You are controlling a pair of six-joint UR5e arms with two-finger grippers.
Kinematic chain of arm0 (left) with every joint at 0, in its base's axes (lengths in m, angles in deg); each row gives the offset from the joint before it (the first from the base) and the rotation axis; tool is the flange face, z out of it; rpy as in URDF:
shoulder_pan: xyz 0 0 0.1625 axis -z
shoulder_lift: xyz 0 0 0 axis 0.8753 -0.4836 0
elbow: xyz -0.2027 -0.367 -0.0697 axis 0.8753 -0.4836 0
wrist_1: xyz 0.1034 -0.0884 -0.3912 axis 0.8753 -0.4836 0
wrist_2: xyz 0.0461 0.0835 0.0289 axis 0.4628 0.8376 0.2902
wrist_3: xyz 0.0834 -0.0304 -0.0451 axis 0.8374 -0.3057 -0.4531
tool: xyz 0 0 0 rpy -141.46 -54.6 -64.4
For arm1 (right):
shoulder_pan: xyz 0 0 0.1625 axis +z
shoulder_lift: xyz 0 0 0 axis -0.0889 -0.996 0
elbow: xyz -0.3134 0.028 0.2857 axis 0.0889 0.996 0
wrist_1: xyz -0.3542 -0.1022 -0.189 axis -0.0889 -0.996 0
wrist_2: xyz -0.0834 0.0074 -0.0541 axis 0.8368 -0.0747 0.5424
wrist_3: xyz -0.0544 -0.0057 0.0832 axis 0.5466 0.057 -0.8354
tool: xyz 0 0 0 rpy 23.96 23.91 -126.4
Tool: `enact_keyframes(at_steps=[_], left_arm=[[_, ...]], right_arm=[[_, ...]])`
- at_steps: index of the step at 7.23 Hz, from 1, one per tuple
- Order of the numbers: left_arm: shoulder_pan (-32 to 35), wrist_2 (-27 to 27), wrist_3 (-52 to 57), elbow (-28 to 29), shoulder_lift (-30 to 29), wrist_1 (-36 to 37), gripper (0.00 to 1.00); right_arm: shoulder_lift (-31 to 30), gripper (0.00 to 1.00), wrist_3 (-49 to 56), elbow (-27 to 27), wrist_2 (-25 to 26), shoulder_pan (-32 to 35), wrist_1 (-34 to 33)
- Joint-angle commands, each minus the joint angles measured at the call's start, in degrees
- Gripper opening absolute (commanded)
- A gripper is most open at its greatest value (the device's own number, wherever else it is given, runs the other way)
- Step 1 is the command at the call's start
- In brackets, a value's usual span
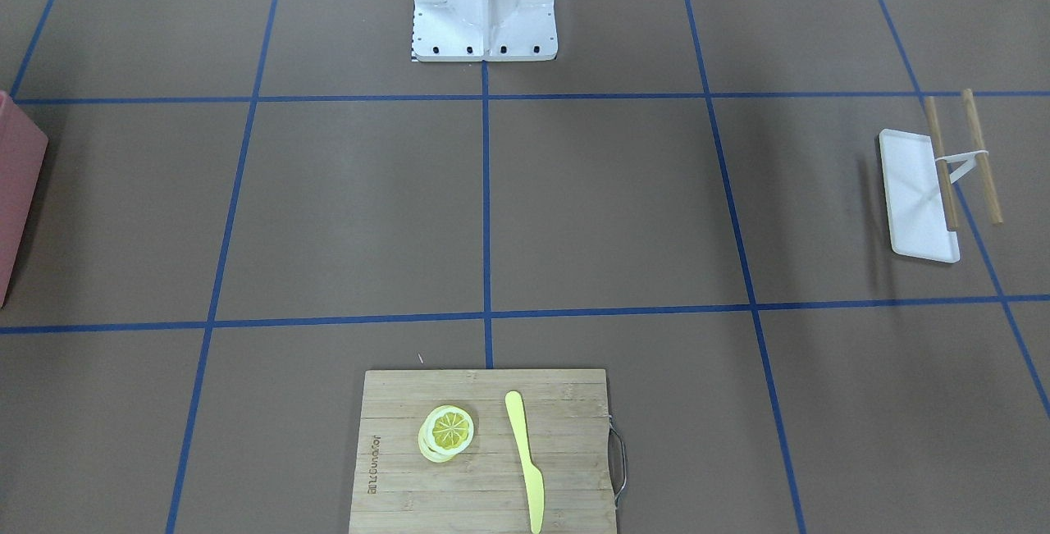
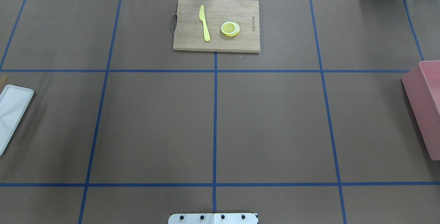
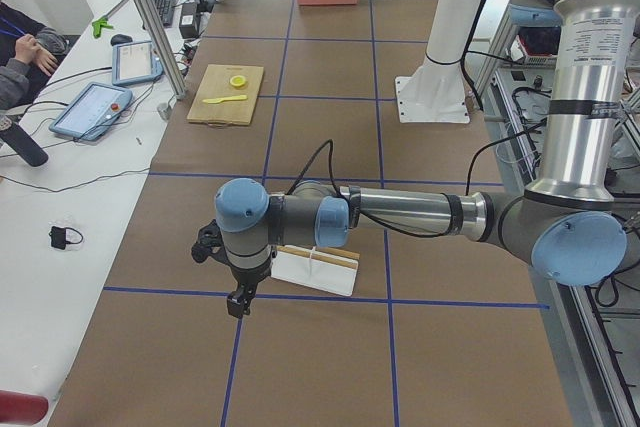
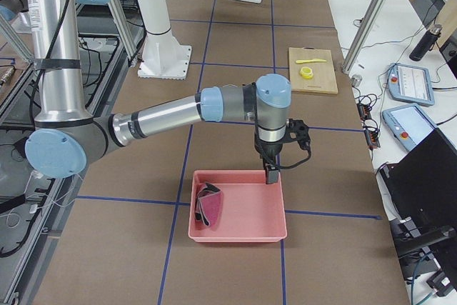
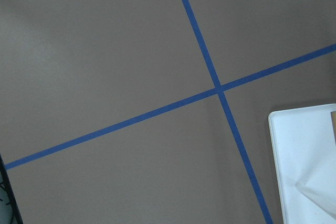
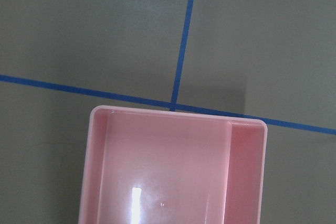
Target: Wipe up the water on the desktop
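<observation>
Well, the right pincer (image 4: 271, 174) hangs over the bin (image 4: 250, 221) at the desk's (image 2: 154, 124) right edge, likely for the cloth (image 4: 208, 205) inside. The left pincer (image 3: 238, 302) hovers near the left edge. Whether either is open, I cannot tell. No water shows on the desk.

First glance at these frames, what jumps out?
The right gripper hangs above the edge of the pink bin, a cloth inside; the left gripper hangs near the white tray. At the far middle of the desktop, a bamboo cutting board carries a yellow knife and lemon slices.
</observation>
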Motion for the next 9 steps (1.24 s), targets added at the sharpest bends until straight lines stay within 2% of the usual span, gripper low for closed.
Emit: enact_keyframes(at_steps=[1, 2, 5, 7, 9], left_arm=[[0.32, -0.08, 0.10, -0.11, 3.55, -0.62, 0.98], [0.33, -0.17, 0.01, -1.42, 4.54, -0.54, 0.98], [0.24, -2.81, -0.07, -1.26, 4.64, -0.54, 0.98], [0.24, -2.81, -0.07, -1.26, 4.64, -0.54, 0.98], [0.24, -2.81, -0.07, -1.17, 4.64, -0.54, 0.98]], right_arm=[[-0.44, 1.00, -0.15, 10.27, 0.28, 0.00, 11.03], [-1.15, 1.00, -0.41, 13.70, -0.33, 0.00, 17.72], [-1.77, 1.00, -0.59, 13.21, -5.07, 0.09, 18.84], [-3.18, 1.00, -0.33, 13.29, -4.39, 0.09, 18.93], [-5.72, 1.00, -0.32, 12.33, -4.12, 0.09, 22.27]])
